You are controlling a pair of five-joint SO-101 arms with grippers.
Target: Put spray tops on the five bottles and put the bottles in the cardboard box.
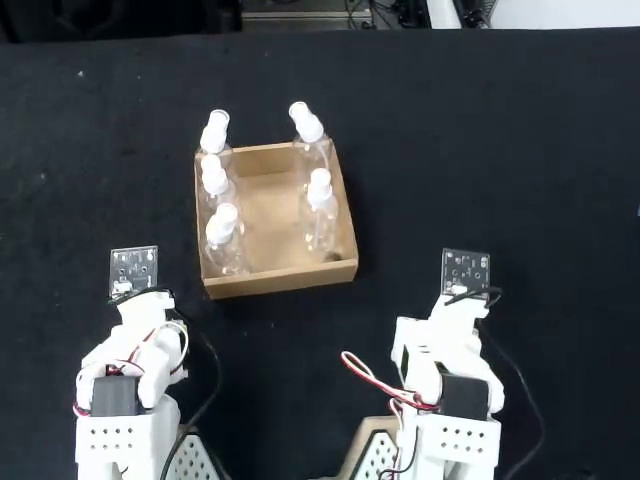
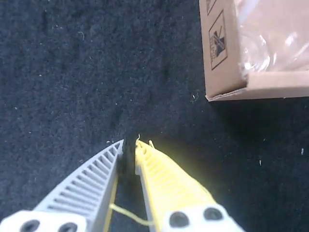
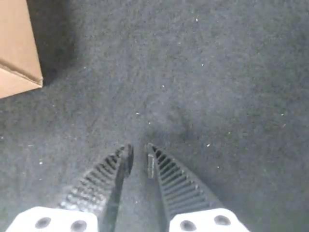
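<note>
The cardboard box [image 1: 280, 279] stands open on the black table, its corner also in the left wrist view [image 2: 223, 58] and the right wrist view [image 3: 17, 53]. Inside it stand clear bottles with white spray tops: three along one wall [image 1: 215, 132] [image 1: 214, 180] [image 1: 224, 235] and two along the other [image 1: 307, 125] [image 1: 320, 196]. A clear bottle [image 2: 270, 41] shows through the box's open top. My left gripper [image 2: 129, 145] is shut and empty over bare cloth just short of the box's near corner. My right gripper [image 3: 138, 153] is shut and empty, also on the near side of the box.
Both arms [image 1: 130, 380] [image 1: 445, 380] are folded back at the table's near edge, to either side of the box. Black cloth [image 1: 500, 150] covers the whole table. Cables [image 1: 365, 372] trail beside the right arm's base.
</note>
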